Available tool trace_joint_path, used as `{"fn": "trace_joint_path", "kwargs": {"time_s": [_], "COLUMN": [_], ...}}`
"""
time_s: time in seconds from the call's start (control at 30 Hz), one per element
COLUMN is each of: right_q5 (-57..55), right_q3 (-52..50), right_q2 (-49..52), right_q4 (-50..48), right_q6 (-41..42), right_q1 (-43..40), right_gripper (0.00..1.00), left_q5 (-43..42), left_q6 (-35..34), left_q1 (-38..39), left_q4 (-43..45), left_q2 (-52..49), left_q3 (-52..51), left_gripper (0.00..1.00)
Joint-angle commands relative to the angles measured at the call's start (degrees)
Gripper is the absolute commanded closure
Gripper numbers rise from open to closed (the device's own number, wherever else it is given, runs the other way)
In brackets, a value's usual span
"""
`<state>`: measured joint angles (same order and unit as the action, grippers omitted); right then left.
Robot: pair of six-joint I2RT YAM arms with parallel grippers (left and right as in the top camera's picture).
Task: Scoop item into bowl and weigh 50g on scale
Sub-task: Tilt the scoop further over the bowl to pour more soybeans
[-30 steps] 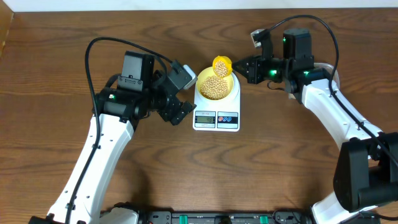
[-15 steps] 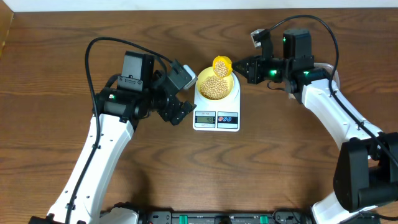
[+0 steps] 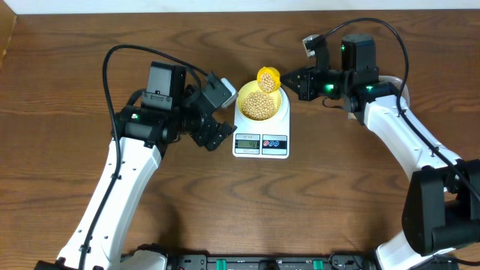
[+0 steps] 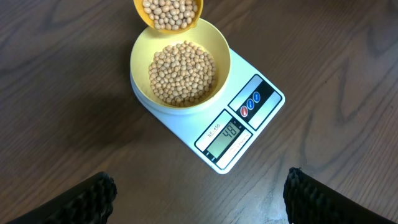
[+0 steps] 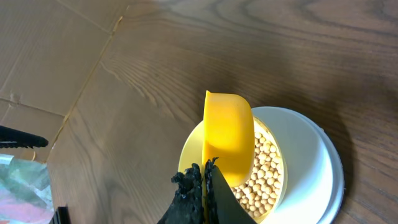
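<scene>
Unmoved since a second ago, by the look of the overhead view: both arms, scoop and bowl in the same places. At frame centre in that view, on the dark brown wooden table point(image 3: 75, 45), white flat square digital scale point(image 3: 260, 154) with grey display and three round buttons, one red and two blue, along its lower edge. On its platform, small round pale-yellow shallow bowl point(image 4: 140, 68), well filled with small round tan beans point(image 4: 183, 71). Over the bowl's upper rim, bright yellow plastic scoop point(image 4: 169, 15), held mouth-up and loaded with more of the same beans. Right tool point(image 5: 204, 180) pressed together on the scoop's thin handle, reaching in from the right of the scale in the overhead view. Left tool point(image 4: 200, 186) spread wide and empty, just left of the scale overhead, apart from scale and bowl; its two dark fingers point(image 4: 93, 199) at the lower corners of the left wrist view, with scale and bowl framed between and above them. Display point(image 4: 224, 132) lit with two dark digits, reading 48.
</scene>
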<state>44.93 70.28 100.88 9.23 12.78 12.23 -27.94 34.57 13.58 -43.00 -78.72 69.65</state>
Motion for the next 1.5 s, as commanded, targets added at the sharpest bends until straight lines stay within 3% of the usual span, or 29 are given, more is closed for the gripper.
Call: {"fn": "trace_joint_path", "kwargs": {"time_s": [0.0, 0.6, 0.73, 1.07, 1.47], "right_q5": [0.0, -0.5, -1.3, -0.3, -2.6], "right_q3": [0.1, 0.1, 0.1, 0.1, 0.1], "right_q2": [-0.2, -0.2, -0.2, -0.2, -0.2], "right_q4": [-0.2, 3.1, 0.1, -0.7, -0.4], "right_q6": [-0.9, -1.9, -2.0, 3.5, 0.6], "right_q1": [0.1, 0.6, 0.4, 0.6, 1.3], "right_gripper": [0.99, 0.99, 0.99, 0.99, 0.99], "left_q5": [0.3, 0.3, 0.3, 0.3, 0.3], "left_q6": [0.6, 0.6, 0.6, 0.6, 0.6], "left_q1": [-0.3, -0.3, -0.3, -0.3, -0.3], "left_q4": [0.2, 0.2, 0.2, 0.2, 0.2], "left_q2": [0.4, 0.4, 0.4, 0.4, 0.4], "left_q3": [-1.0, -1.0, -1.0, -1.0, -1.0], "left_gripper": [0.12, 0.12, 0.12, 0.12, 0.12]}}
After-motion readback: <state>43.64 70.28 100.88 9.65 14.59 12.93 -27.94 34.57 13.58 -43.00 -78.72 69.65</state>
